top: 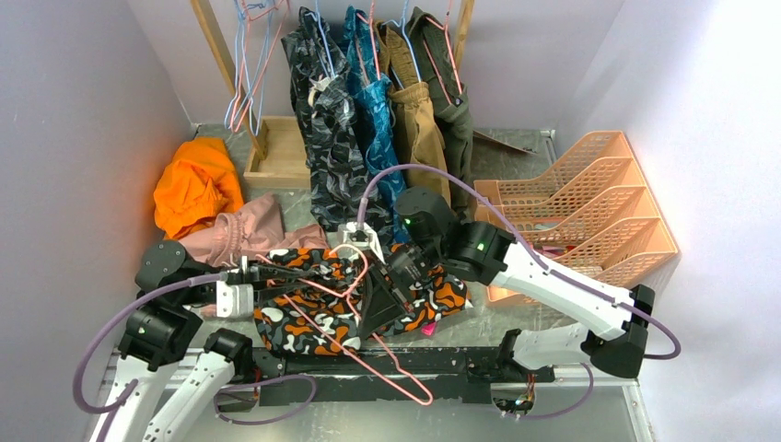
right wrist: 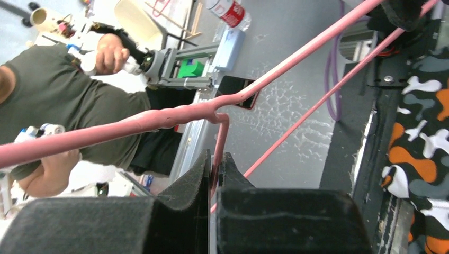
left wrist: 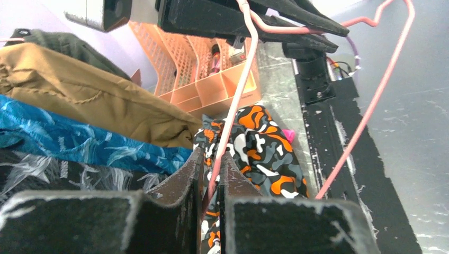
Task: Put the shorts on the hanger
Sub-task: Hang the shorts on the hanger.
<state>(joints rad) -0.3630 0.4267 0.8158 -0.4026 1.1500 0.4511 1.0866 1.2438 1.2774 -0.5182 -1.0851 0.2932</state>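
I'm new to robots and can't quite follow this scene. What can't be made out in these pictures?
Right wrist view: the hanger runs out past the left and top edges; the shorts are cut off by the right edge.
Left wrist view: the left fingers hide the near part of the shorts.
Top view: the right arm covers part of the shorts; where the fingers pinch the hanger is too small to tell.

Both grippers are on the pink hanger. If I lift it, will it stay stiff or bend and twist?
Probably springy rather than rigid: the hanger is thin wire, so it may flex between the left gripper and the right gripper. It is likely light. The smooth round wire could swivel between the fingers.
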